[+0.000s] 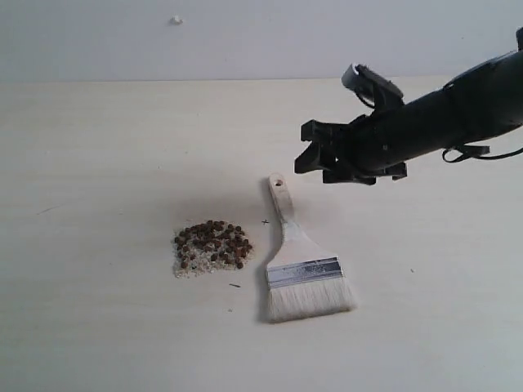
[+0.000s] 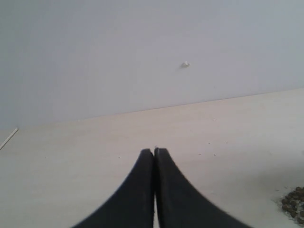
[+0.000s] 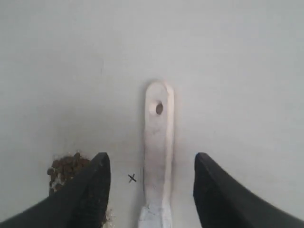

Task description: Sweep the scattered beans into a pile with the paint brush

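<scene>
Brush position: the paint brush (image 1: 292,245) lies flat on the tabletop (image 1: 98,147), just beside the pile (image 1: 212,247), on the pile's right in the exterior view, with a narrow strip of bare surface between them.
Brush axis: its long axis runs from far to near in the exterior view and leans a little, with the holed handle end farther back and slightly left and the bristles nearer and slightly right.
Brush facing: the handle end points toward the back wall (image 1: 327,33). The whitish bristles fan toward the near edge, and the silver ferrule sits crosswise just behind them.
Pile: the reddish-brown beans sit gathered in one compact mound on a bed of pale crumbs.
Mark: a small dark cross (image 1: 265,221) is drawn on the tabletop between the pile and the handle.
My right gripper (image 1: 305,147): its jaws are spread apart. It hovers above the tabletop near the holed handle end and is clear of the brush. In my right wrist view the handle lies lengthwise in the gap between my two fingers.
My left gripper (image 2: 154,151): its fingers are pressed together at the tips and it is high above the tabletop. A bit of the pile shows at the edge of my left wrist view.
</scene>
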`<move>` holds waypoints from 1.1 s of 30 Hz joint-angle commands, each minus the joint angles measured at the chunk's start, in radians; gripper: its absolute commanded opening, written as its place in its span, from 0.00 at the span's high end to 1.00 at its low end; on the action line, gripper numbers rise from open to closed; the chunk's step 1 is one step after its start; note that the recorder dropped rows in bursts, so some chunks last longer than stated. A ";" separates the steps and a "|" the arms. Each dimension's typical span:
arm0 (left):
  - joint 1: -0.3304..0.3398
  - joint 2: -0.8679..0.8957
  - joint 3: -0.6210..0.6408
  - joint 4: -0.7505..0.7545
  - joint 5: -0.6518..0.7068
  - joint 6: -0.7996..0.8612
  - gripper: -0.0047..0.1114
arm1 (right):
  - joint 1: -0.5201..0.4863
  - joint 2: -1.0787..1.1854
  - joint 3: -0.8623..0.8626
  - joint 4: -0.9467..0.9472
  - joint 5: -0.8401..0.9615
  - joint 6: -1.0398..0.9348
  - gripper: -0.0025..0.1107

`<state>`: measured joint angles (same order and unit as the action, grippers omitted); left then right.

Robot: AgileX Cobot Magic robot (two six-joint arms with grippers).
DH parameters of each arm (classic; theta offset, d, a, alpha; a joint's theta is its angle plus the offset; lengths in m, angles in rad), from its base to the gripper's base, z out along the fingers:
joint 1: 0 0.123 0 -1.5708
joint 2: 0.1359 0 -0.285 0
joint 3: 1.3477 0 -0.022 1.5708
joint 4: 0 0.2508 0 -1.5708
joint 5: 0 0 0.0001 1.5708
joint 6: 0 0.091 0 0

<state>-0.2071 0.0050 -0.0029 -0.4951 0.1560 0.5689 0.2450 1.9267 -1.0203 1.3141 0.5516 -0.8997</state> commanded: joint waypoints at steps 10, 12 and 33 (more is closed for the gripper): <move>-0.004 -0.005 0.003 -0.002 -0.005 0.000 0.96 | -0.001 -0.504 0.338 -0.094 -0.609 0.084 0.84; -0.004 -0.005 0.003 -0.002 -0.005 0.000 0.96 | -0.001 -0.583 0.396 -0.094 -0.658 0.084 0.92; -0.004 -0.005 0.003 -0.002 -0.005 0.000 0.96 | -0.001 -1.603 0.834 -0.136 -0.543 0.088 0.98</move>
<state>-0.2071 0.0050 -0.0029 -0.4951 0.1560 0.5689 0.2450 0.3910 -0.1980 1.1941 -0.0150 -0.8148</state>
